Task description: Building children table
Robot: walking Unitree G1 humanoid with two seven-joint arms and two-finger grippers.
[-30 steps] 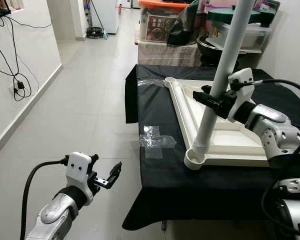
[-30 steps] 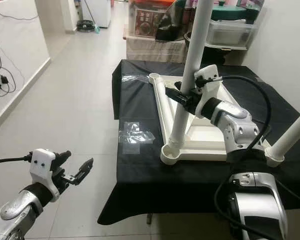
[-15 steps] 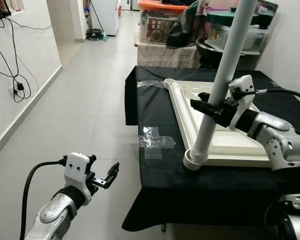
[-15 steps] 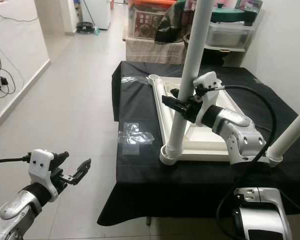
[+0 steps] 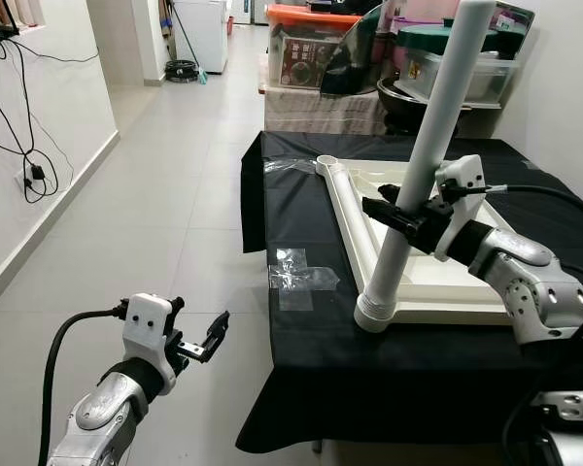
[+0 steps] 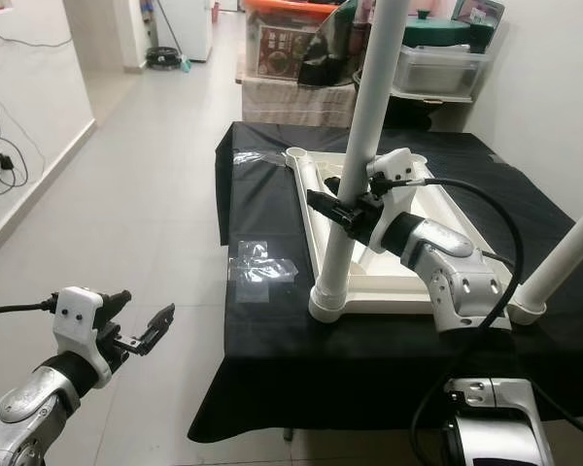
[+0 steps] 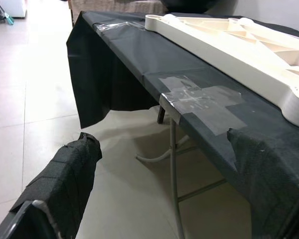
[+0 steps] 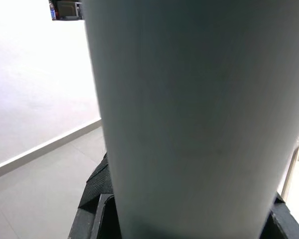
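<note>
Right gripper [image 6: 342,206] pinches white leg [image 5: 418,175] mid-shaft, steadying it upright in near-left corner socket of upturned tabletop [image 5: 447,277] on worktop [image 5: 301,233]. Left gripper [image 5: 206,343] spread, idle over floor.

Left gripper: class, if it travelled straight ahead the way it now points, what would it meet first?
Probably the black cloth at the table's near edge, by the taped clear plastic. The left gripper hangs open over the floor, aimed at that corner; depth is uncertain, so it might pass just beneath.
</note>
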